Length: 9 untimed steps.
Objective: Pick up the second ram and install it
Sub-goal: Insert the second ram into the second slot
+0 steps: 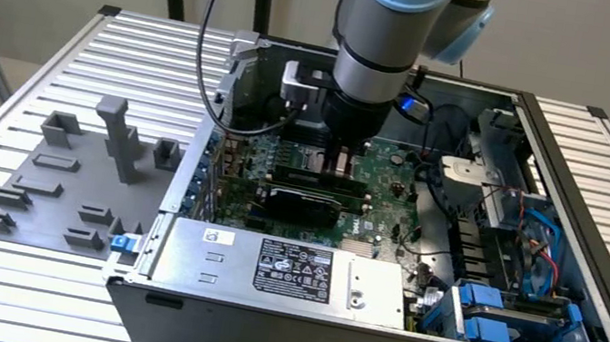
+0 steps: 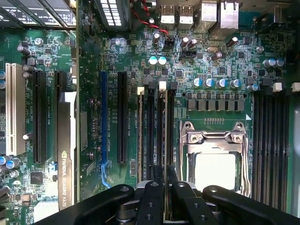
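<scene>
one thin second ram (image 2: pixel 165 136) is pinched edge-on by the tool (image 2: pixel 165 187), long axis aligned with the slots (image 2: pixel 151 131), 12 to 6 o'clock.

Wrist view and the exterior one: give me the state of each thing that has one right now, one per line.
gripper: down inside the case, fingers closed on the second ram.
second ram: standing on edge in a slot beside the CPU socket.
CPU socket: frame closed.
computer case: side open.
black expansion card: seated in its slot.

Hand (image 2: pixel 165 187) between CPU socket (image 2: pixel 214 159) and expansion card (image 2: pixel 65 159)
</scene>
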### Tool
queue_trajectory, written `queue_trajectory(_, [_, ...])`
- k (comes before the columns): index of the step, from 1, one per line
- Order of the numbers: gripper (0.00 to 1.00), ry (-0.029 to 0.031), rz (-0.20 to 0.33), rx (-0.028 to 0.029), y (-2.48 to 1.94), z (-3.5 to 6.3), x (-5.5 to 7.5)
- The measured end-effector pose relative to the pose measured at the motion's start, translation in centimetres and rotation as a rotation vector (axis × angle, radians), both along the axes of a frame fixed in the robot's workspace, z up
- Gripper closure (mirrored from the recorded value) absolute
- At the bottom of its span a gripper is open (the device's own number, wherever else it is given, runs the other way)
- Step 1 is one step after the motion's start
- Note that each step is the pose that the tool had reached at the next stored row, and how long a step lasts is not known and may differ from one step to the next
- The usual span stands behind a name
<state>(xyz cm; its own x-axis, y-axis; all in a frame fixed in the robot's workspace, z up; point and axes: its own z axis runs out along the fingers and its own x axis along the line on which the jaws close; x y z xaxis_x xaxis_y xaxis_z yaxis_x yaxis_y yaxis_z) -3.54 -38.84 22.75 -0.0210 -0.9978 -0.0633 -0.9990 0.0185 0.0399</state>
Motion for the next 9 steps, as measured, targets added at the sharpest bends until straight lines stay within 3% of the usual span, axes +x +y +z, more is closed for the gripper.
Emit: queue_trajectory(9, [0.87,0.0002,0.0,-0.0026,-0.1,-0.12,-0.02])
